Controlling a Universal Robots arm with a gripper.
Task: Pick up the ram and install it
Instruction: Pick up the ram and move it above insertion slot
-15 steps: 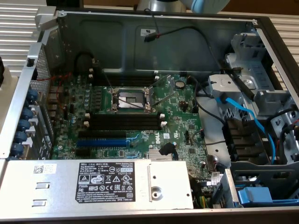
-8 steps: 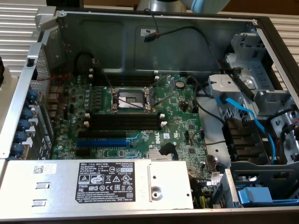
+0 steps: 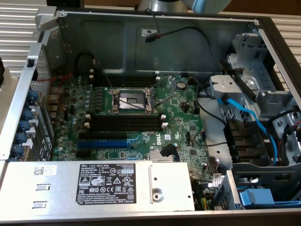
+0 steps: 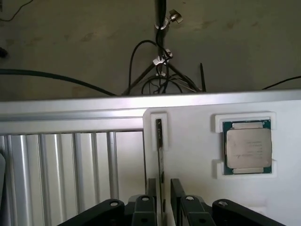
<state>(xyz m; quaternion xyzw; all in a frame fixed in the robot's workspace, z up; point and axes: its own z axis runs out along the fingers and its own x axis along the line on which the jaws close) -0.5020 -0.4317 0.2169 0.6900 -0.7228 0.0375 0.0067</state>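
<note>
The black gripper held its fingers apart, straddling the thin dark green ram stick standing edge-up in a white plastic tray.

The robot's gripper, seen from the wrist camera: two flat black fingers on matte black linkage bars, each joint fastened with a round silver pin. In the exterior view, the arm shows grey metal and a pale blue joint cap.
</note>
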